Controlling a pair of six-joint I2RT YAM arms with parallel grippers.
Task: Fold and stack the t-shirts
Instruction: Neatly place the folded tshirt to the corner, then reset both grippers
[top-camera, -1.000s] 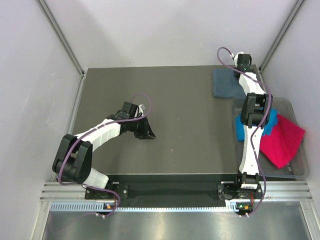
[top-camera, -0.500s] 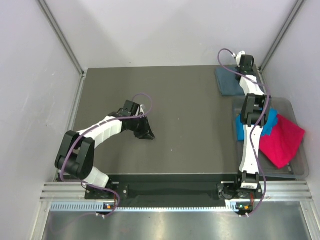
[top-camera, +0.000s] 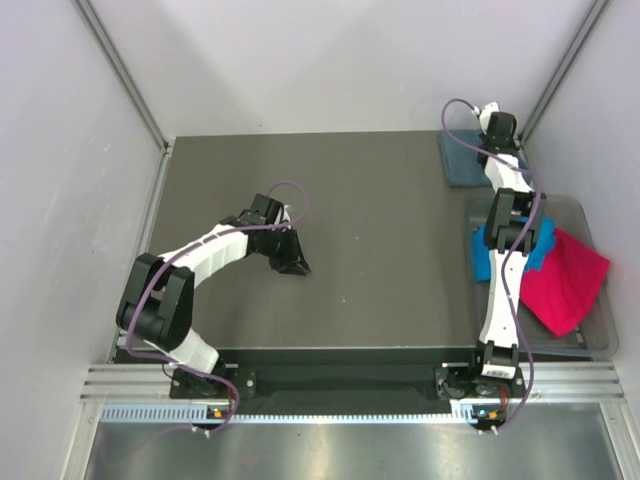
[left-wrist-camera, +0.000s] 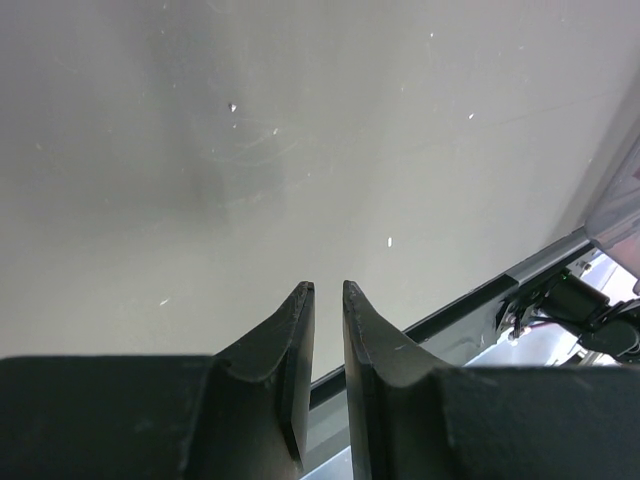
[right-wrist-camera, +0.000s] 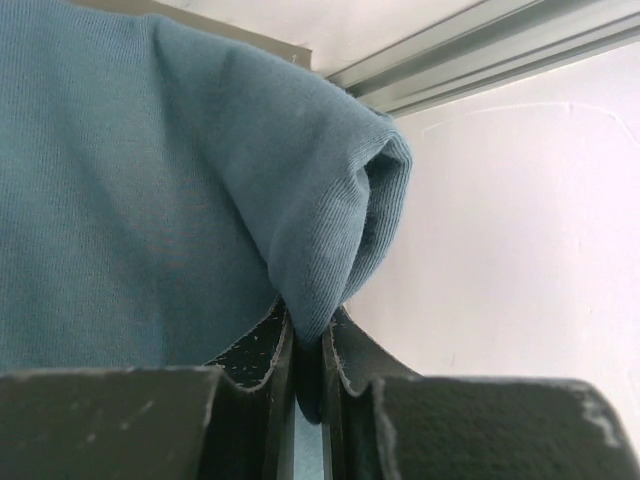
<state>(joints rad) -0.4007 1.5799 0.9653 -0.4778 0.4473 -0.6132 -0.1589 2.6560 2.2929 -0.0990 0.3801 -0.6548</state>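
The folded slate-blue t-shirt (top-camera: 463, 161) lies at the table's far right corner. My right gripper (top-camera: 497, 128) is shut on a fold of it; the wrist view shows the cloth (right-wrist-camera: 200, 180) pinched between the fingers. The turquoise t-shirt (top-camera: 482, 255) and the magenta t-shirt (top-camera: 565, 280) lie crumpled in the clear tub (top-camera: 600, 340) at the right. My left gripper (top-camera: 297, 265) sits over the bare table left of centre, its jaws nearly closed with a thin gap and nothing between them (left-wrist-camera: 326, 290).
The dark table top (top-camera: 380, 230) spans the middle. An aluminium rail (top-camera: 350, 385) runs along the near edge. White walls and metal posts close in the back and sides, near the right gripper.
My right gripper has dragged the slate-blue t-shirt further toward the far right corner. My left gripper has drifted slightly.
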